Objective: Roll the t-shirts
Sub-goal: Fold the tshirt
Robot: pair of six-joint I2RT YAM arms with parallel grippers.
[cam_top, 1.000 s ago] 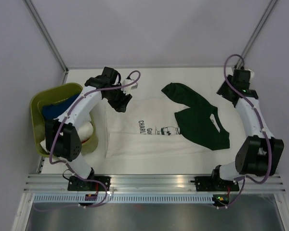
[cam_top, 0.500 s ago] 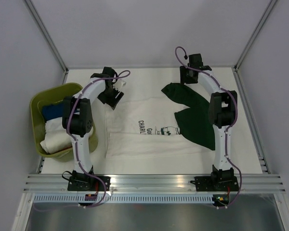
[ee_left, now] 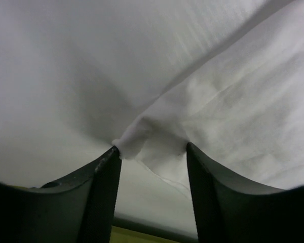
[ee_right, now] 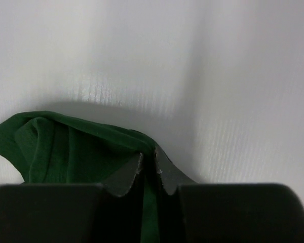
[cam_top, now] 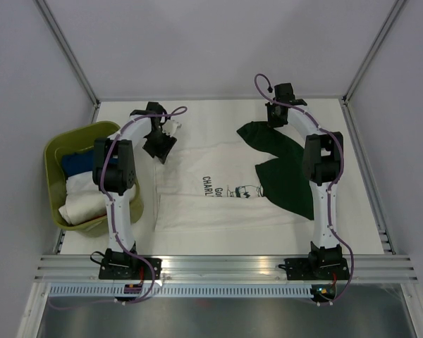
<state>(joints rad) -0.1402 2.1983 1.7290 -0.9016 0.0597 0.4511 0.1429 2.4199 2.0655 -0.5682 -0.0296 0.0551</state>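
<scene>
The white t-shirt (cam_top: 197, 201) with black lettering lies flat in the middle of the table. My left gripper (cam_top: 158, 146) is at its far left corner, pointing down. In the left wrist view the left gripper (ee_left: 152, 148) is open, and a raised fold of the white t-shirt (ee_left: 233, 111) sits between its tips, touching the left finger (ee_left: 104, 182). The t-shirt's dark green sleeves and shoulders lie crumpled to the right. My right gripper (cam_top: 277, 116) is at their far edge. In the right wrist view the right gripper (ee_right: 148, 157) is pinched shut on a ridge of the green cloth.
An olive-green bin (cam_top: 53, 151) holding blue and white cloths stands at the table's left edge, close to the left arm. Grey walls and metal frame posts close in the white table (cam_top: 359, 141) at the back and sides.
The right arm swung in from the right side to the green part's far edge and its jaws closed on the cloth. The left arm straightened, its gripper shifting slightly left on the white t-shirt's corner.
</scene>
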